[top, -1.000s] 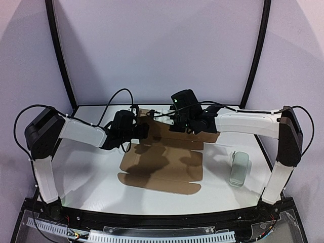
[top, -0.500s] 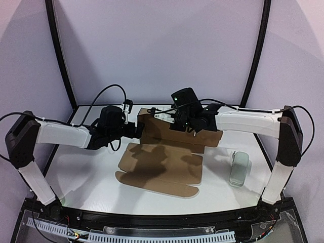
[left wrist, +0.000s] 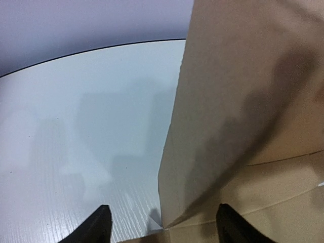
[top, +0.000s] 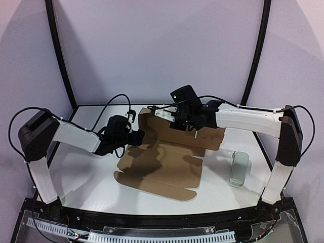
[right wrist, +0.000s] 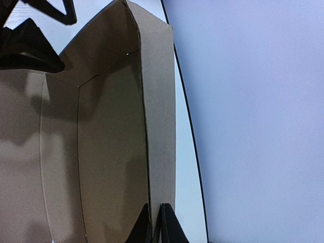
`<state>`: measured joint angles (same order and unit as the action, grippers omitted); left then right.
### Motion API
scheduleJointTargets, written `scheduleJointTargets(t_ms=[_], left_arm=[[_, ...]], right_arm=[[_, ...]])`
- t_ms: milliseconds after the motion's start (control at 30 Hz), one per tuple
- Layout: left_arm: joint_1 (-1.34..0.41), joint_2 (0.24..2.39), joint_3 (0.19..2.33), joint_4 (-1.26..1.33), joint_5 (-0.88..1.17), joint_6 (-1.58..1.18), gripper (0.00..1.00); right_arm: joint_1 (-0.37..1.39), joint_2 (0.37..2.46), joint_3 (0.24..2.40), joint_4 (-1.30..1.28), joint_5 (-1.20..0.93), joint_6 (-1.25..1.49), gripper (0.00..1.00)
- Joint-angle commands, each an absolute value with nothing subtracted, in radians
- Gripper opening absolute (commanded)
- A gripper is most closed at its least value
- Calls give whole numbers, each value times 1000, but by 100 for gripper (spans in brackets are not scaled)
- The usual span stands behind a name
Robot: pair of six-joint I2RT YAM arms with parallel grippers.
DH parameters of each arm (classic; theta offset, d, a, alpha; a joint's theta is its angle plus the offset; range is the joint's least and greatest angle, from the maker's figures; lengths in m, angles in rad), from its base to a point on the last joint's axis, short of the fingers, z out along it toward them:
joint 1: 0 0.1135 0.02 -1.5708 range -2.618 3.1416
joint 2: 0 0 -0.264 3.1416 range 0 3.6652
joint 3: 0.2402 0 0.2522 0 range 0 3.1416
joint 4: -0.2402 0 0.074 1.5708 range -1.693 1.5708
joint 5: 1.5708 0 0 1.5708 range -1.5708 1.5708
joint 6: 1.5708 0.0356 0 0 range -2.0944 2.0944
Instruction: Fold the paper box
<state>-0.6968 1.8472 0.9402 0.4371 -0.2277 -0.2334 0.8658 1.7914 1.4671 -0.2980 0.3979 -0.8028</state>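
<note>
On the white table [top: 81, 167], seen from above, the paper box [top: 161, 169] lies mostly as a flat die-cut sheet between your two arms; only its rear panel [top: 207, 136] stands up along the far side, with a short end flap [top: 143, 124] raised at its left corner; your left gripper [top: 137, 135] sits at that corner and your right gripper [top: 188, 125] is over the panel's top edge; a pale grey-green case [top: 239, 168] stands well apart to the right, touching nothing.

In the left wrist view, your fingers [left wrist: 99, 225] are spread wide, one on the table side and one on the inner side of the end flap; the flap's lower corner rises between them and neither pad looks pressed against it, so the tool is apart and holding nothing.

In the right wrist view, your fingers [right wrist: 169, 225] are drawn together on the rear panel's upper edge, clamping the cardboard; the panel runs away from them to the folded corner.

By my reading you are early on: one long wall and one end flap are up; the near wall, the right end and the lid remain flat, and nothing is tucked or locked yet.
</note>
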Motion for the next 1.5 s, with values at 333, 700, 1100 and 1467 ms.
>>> scheduleJointTargets(t_ms=[333,700,1100,1467], left_arm=[[-701,1975,1036,652,-277,-263,55],[-701,1997,1071,662,-254,-259,5],[-701,1896,1139,468,-284,-286,1],[-701,1824,1193,233,-357,-219,1]], right_arm=[[865,1819,1510,-371,354,-747,10],[879,1830,1427,-363,330,-864,9],[884,1850,1374,-301,428,-945,12],[867,1762,1506,50,568,-863,97]])
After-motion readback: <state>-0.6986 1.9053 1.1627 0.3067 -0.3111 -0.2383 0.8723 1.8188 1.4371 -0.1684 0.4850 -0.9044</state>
